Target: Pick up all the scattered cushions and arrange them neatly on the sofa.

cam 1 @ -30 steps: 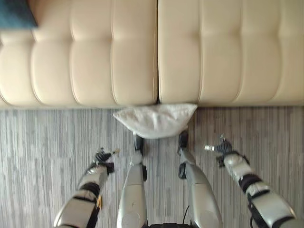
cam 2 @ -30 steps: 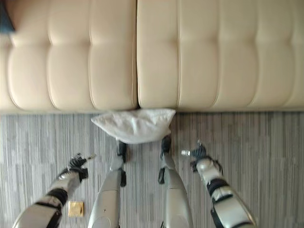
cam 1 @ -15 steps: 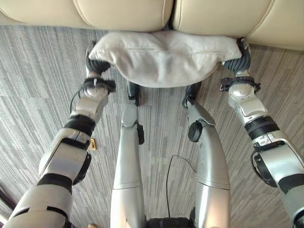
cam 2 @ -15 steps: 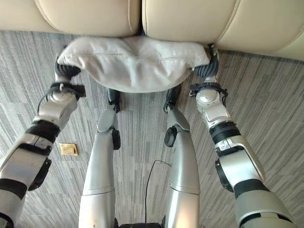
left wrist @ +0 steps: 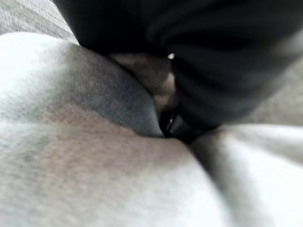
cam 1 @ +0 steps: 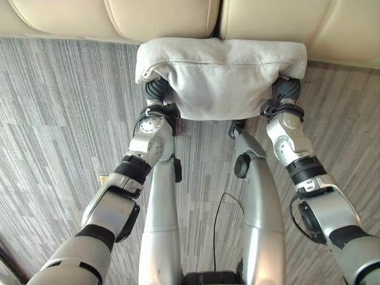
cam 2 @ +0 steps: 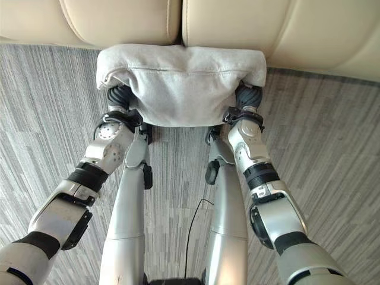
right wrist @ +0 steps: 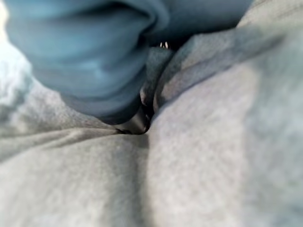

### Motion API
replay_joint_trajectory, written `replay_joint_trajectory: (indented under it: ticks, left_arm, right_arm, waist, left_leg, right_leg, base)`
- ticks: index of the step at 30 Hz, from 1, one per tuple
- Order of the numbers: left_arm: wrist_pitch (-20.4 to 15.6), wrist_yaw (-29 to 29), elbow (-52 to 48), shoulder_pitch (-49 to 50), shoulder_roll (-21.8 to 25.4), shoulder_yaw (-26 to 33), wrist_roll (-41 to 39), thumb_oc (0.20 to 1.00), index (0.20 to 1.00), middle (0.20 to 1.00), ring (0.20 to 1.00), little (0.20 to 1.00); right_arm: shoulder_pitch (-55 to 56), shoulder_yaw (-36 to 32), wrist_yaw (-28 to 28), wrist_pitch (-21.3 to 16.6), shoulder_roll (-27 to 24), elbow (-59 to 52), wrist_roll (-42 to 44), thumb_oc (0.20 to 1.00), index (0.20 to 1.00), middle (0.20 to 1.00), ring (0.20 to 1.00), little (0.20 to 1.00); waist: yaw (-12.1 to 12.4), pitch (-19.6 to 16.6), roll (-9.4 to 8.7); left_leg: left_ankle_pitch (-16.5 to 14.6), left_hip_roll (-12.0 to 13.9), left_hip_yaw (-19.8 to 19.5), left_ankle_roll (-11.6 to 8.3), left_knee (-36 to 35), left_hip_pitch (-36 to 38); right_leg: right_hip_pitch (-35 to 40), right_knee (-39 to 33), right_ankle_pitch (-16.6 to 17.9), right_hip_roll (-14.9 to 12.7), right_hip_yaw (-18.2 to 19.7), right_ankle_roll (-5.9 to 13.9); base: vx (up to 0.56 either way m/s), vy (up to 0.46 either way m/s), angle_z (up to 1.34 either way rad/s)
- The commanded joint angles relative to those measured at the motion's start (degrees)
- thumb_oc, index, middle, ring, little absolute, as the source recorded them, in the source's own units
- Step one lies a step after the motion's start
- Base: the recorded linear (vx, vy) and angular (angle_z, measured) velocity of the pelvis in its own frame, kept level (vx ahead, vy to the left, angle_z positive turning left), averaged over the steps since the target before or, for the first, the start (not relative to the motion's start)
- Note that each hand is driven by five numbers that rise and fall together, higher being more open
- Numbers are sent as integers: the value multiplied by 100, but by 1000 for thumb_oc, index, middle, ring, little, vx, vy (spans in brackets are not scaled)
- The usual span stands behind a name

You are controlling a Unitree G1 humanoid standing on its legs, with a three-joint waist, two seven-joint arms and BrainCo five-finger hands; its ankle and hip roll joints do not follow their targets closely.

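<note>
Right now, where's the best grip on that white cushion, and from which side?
By its two short ends, one hand per end, coming in from underneath. The white cushion lies wide and limp against the sofa front, sagging mid-span. The left hand and right hand are tucked under those ends, fingers hidden.

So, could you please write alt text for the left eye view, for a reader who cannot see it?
A pale grey fabric cushion sits in front of a cream padded sofa, with the robot's left hand and right hand tucked under its two ends, fingers hidden. Below is grey striped carpet, with a small yellowish object lying on it.
</note>
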Motion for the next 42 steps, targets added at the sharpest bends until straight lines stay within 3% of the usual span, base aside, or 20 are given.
replay_joint_trajectory:
  ticks: [1, 5, 6, 10, 12, 20, 26, 31, 34, 37, 42]
  left_arm:
    - [-448, -980, -727, -996, -724, -557, 268, 200, 200, 200, 200, 200]
    - [-448, -1082, -1216, 12, -628, -524, 455, 200, 200, 200, 200, 200]
    - [-463, -1033, -1336, 257, -623, -466, 482, 200, 200, 200, 200, 200]
    - [-457, -1041, -1544, 908, -597, -450, 488, 200, 200, 200, 200, 200]
    - [-417, -1173, -1793, 1604, -527, -365, 441, 200, 200, 200, 200, 200]
    - [-169, -1214, -1928, 2814, -228, -179, 623, 200, 200, 200, 200, 200]
    - [29, -1121, -1906, 3234, -136, -23, 849, 200, 200, 200, 200, 200]
    - [232, -1101, -1766, 3545, -52, 103, 1098, 200, 200, 200, 200, 200]
    - [298, -1107, -1753, 3592, -39, 145, 1113, 200, 200, 200, 200, 200]
    - [283, -1030, -1752, 3618, -51, 235, 1085, 200, 200, 200, 200, 200]
    - [283, -997, -1753, 3544, -150, 234, 1067, 200, 200, 200, 200, 200]
  right_arm:
    - [-1078, 729, 906, -247, 468, -648, -188, 200, 200, 200, 200, 200]
    - [180, 847, 1195, -65, 401, -1183, -485, 200, 200, 200, 200, 200]
    - [477, 807, 1248, -74, 436, -1354, -451, 200, 200, 200, 200, 200]
    - [1133, 750, 1322, 20, 370, -1580, -546, 200, 200, 200, 200, 200]
    - [1702, 695, 1434, 181, 324, -1794, -738, 200, 200, 200, 200, 200]
    - [2510, 583, 1600, 575, 64, -2015, -1194, 200, 200, 200, 200, 200]
    - [2725, 576, 1576, 785, 12, -1976, -1446, 200, 200, 200, 200, 200]
    - [2900, 536, 1596, 981, 29, -1999, -1586, 200, 200, 200, 200, 200]
    - [2965, 507, 1604, 1016, 84, -2006, -1655, 200, 200, 200, 200, 200]
    - [2933, 596, 1578, 1020, 214, -1967, -1674, 200, 200, 200, 200, 200]
    - [2886, 642, 1535, 1073, 174, -1948, -1698, 200, 200, 200, 200, 200]
  waist:
    - [83, 212, 129]
    - [71, 83, 59]
    - [76, 24, 37]
    - [88, -58, 18]
    - [102, -248, 21]
    - [91, -843, 57]
    - [151, -1050, 41]
    - [197, -1174, -76]
    - [211, -1161, -95]
    - [244, -986, -47]
    - [109, -907, -22]
  left_leg:
    - [-1065, -59, -85, -30, 425, 40]
    - [-890, -36, -94, -46, -435, 1702]
    - [-683, -42, -88, -39, -674, 2067]
    - [-639, 4, -64, -46, -1087, 3277]
    - [-600, 43, 5, -61, -1487, 4249]
    - [-584, 122, 179, -63, -2183, 5676]
    - [-750, 104, 238, 17, -2267, 6200]
    - [-931, 36, 311, 166, -2230, 6432]
    - [-1015, -17, 325, 252, -2191, 6454]
    - [-1083, 24, 487, 360, -2127, 6557]
    - [-1151, -28, 549, 326, -2285, 6900]
  right_leg:
    - [264, 273, -967, 204, 178, 413]
    - [1765, -597, -723, 203, 98, 428]
    - [2133, -842, -542, 173, 53, 405]
    - [3384, -1330, -486, 121, 6, 420]
    - [4427, -1811, -398, 99, -61, 485]
    - [5862, -2557, -215, 120, -29, 654]
    - [6357, -2669, -265, 120, 43, 702]
    - [6594, -2661, -234, 47, 90, 788]
    - [6483, -2408, -246, 7, 141, 839]
    - [5892, -1480, -98, 109, 169, 923]
    - [5361, -2166, -40, 427, -192, 788]
  base:
    - [-64, 4, 3]
    - [-69, 19, -3]
    - [-51, 34, -18]
    - [77, 20, 0]
    - [213, 45, 10]
    - [190, 51, -7]
    - [115, 67, -6]
    - [96, 104, -8]
    - [21, 94, -7]
    - [17, 80, -27]
    - [140, -13, -35]
